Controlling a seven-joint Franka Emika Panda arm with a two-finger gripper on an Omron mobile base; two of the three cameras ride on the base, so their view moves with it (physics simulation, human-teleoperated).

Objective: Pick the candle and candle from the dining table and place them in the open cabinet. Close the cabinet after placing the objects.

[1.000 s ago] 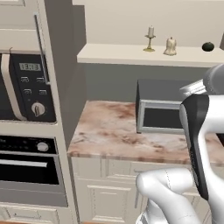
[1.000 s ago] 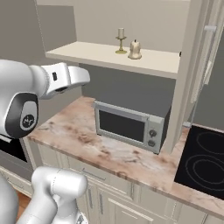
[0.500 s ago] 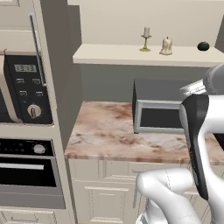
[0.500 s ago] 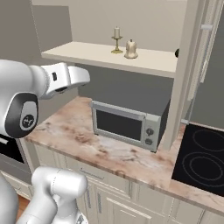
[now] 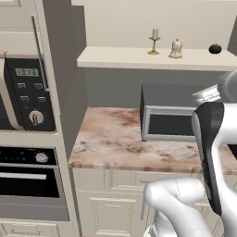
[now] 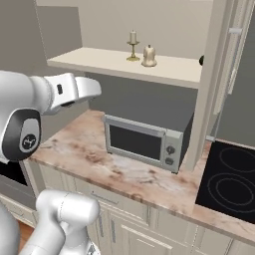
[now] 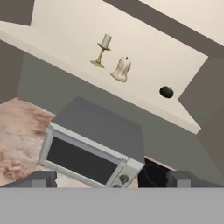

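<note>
We take the cream shelf [image 6: 164,71] of the cabinet as our landmark. Both candles already stand on it: the candle in the brass candlestick [image 5: 154,40] upright, with the stubby candle [image 5: 176,48] just beside it, apart from it, and a small dark round thing [image 5: 215,48] further along the same shelf. Below the shelf a grey toaster oven [image 6: 144,141] sits on the marbled counter [image 5: 111,139]. At the shelf's far end, in the right base view, we see the tall cabinet door [image 6: 234,64] standing edge-on and swung out.

Our gripper [image 7: 111,179] is empty, its tips spread wide, aimed forward and down toward the toaster oven from above and in front.

We judge the placing done; closing remains. The door lies off to the gripper's right, its long axis vertical, so the next reach goes sideways.
</note>
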